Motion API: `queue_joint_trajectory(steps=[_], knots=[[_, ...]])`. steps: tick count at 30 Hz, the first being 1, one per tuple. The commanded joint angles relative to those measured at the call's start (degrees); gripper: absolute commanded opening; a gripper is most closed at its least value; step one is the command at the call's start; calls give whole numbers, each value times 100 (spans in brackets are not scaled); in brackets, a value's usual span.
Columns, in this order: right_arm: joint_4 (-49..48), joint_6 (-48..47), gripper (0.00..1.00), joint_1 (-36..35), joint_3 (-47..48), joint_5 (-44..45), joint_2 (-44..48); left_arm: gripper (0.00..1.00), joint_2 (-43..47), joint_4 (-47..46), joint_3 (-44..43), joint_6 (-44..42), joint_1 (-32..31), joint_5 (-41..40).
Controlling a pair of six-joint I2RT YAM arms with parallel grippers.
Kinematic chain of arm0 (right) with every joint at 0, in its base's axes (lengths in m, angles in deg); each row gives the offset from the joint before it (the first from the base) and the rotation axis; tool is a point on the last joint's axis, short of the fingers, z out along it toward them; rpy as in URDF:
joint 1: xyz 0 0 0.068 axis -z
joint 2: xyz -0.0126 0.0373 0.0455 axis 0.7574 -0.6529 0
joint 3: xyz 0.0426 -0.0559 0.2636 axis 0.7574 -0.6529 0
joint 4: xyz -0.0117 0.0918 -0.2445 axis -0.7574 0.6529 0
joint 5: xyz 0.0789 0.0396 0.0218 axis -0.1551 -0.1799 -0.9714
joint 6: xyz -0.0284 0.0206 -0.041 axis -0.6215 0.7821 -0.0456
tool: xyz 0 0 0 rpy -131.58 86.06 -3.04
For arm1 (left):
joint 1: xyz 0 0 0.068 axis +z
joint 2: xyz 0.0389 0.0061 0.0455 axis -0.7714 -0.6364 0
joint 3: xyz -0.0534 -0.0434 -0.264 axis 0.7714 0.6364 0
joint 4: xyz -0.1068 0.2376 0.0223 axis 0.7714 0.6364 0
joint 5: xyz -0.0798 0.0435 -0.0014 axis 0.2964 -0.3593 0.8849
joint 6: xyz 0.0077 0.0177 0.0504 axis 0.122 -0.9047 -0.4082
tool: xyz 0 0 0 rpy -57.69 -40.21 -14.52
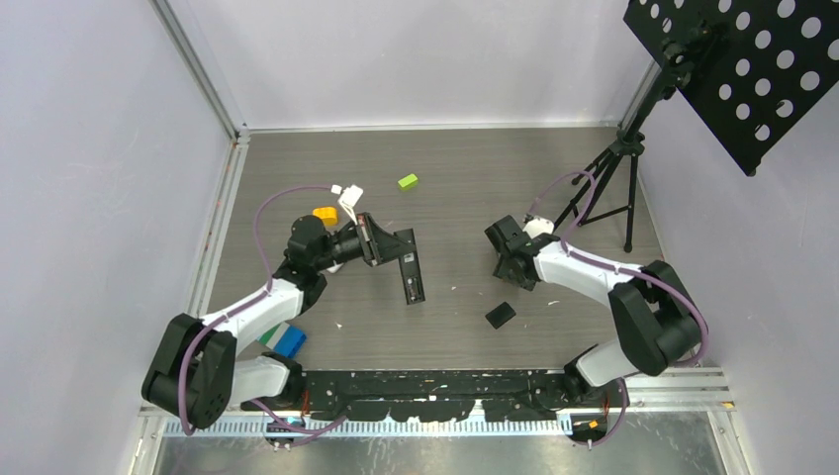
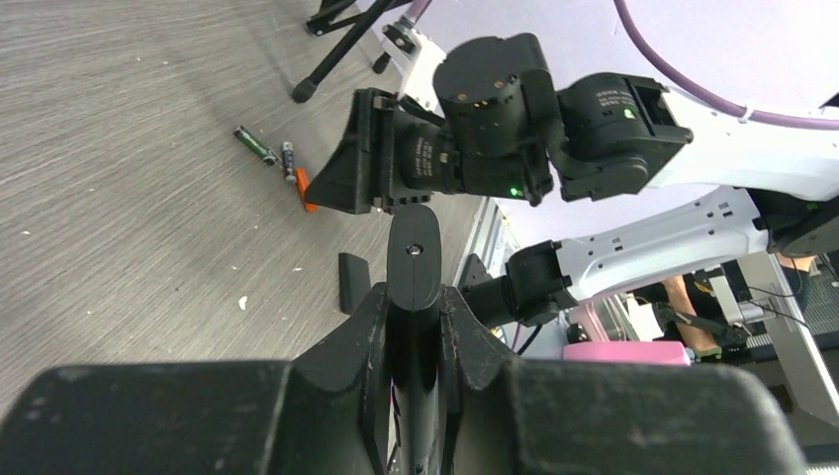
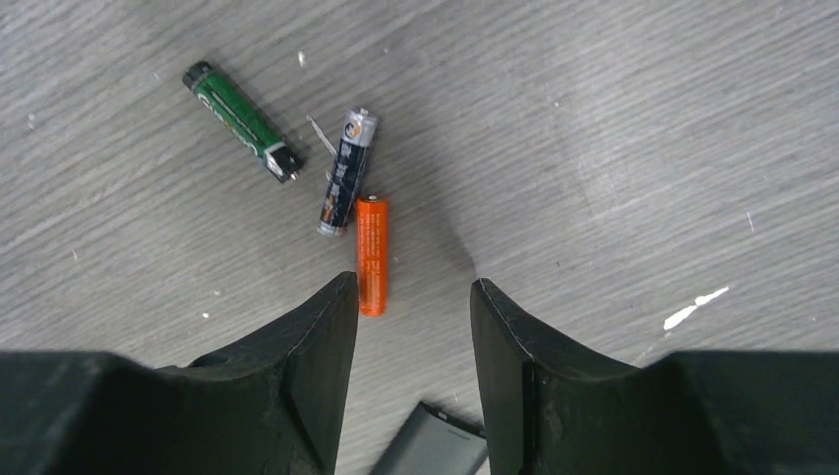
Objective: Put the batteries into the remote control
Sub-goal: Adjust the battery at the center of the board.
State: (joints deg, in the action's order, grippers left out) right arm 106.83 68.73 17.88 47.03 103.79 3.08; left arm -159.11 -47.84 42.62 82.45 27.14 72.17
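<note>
Left tool: clamped on black remote control.
Right tool: jaws apart, low over bench.
Three batteries lie on the bench, close together: green cell, dark cell, and orange cell just beside the right tool.

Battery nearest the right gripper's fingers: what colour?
The battery is orange; right wrist view shows it best.

The top view looks steeply down on the whole bench from its near side. The left wrist view skims low across it; the right wrist view stares down, close. Both seemingly share the batteries, upper left.
</note>
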Motion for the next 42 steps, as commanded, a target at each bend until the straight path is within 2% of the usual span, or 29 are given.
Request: queue_joint_trajectory(steps=[1, 5, 8, 16, 18, 20, 23, 27, 34, 37, 42], knots=[[-376, -121, 50, 53, 324, 53, -177, 0, -37, -512, -32, 44, 22, 319], [-389, -115, 50, 84, 416, 45, -315, 0, -91, -528, -50, 29, 22, 309], [-372, -31, 45, 134, 450, 30, -427, 0, -153, -531, -75, 23, 22, 287], [-84, 418, 25, 173, 506, -25, -641, 0, -363, -562, -124, 26, 22, 322], [-12, 588, 17, 169, 455, -97, -604, 0, -415, -564, -145, 26, 22, 370], [28, 820, 10, 173, 382, -227, -519, 0, -437, -552, -165, 11, 22, 400], [73, 1430, 4, 173, 233, -586, -321, 0, -432, -398, -202, -105, 22, 361], [-675, 3250, 7, 105, -600, -1553, 104, 0, -345, -128, -195, -261, 22, 153], [-84, 4339, 10, -492, -319, -966, 409, 0, -284, -19, -168, -303, 22, 136], [243, 4541, 36, -581, -172, -730, 362, 0, -195, -12, -104, -313, 22, 103], [138, 4136, 52, -582, -35, -558, 324, 0, -170, -125, -70, -221, 22, 129]])
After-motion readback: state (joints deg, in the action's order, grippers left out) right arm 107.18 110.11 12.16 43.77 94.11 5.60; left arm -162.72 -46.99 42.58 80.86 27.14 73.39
